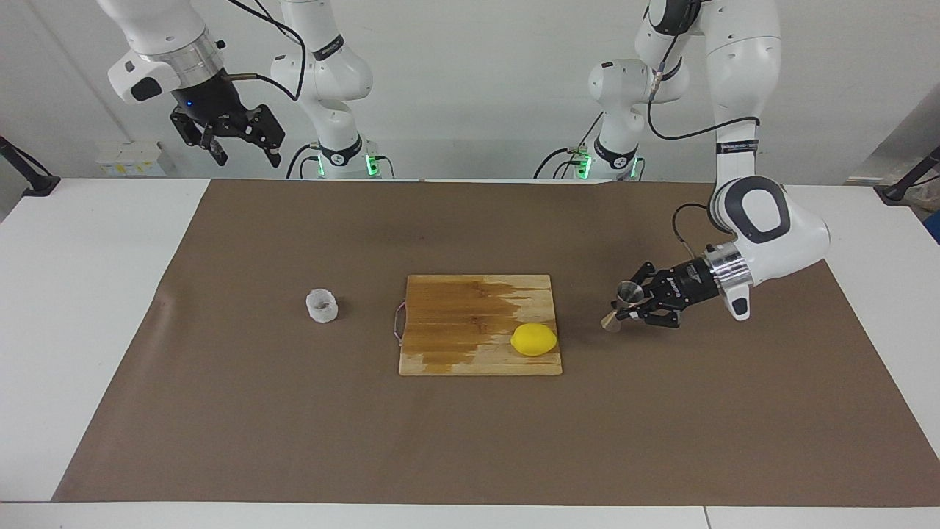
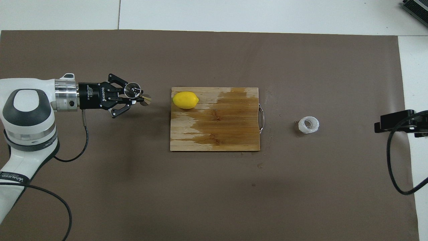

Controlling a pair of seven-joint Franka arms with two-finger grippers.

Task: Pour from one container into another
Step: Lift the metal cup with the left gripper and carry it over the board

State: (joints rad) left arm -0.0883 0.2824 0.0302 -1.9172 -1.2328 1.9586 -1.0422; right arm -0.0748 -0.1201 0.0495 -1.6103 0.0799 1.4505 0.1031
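Observation:
My left gripper (image 1: pixel 633 303) (image 2: pixel 134 96) is shut on the steel jigger (image 1: pixel 621 302) (image 2: pixel 136 93) at its waist and holds it tilted above the brown mat, beside the cutting board's lemon end. The whitish crinkled cup (image 1: pixel 322 306) (image 2: pixel 308 124) stands upright on the mat, toward the right arm's end of the table, past the board's handle. My right gripper (image 1: pixel 239 144) (image 2: pixel 394 122) hangs open high over the table's edge near its own base, holding nothing, and waits.
A wooden cutting board (image 1: pixel 470 308) (image 2: pixel 220 130) lies mid-table with a yellow lemon (image 1: pixel 534 339) (image 2: pixel 185 100) on its corner toward the left arm's end. A brown mat (image 1: pixel 470 441) (image 2: pixel 214 201) covers most of the white table.

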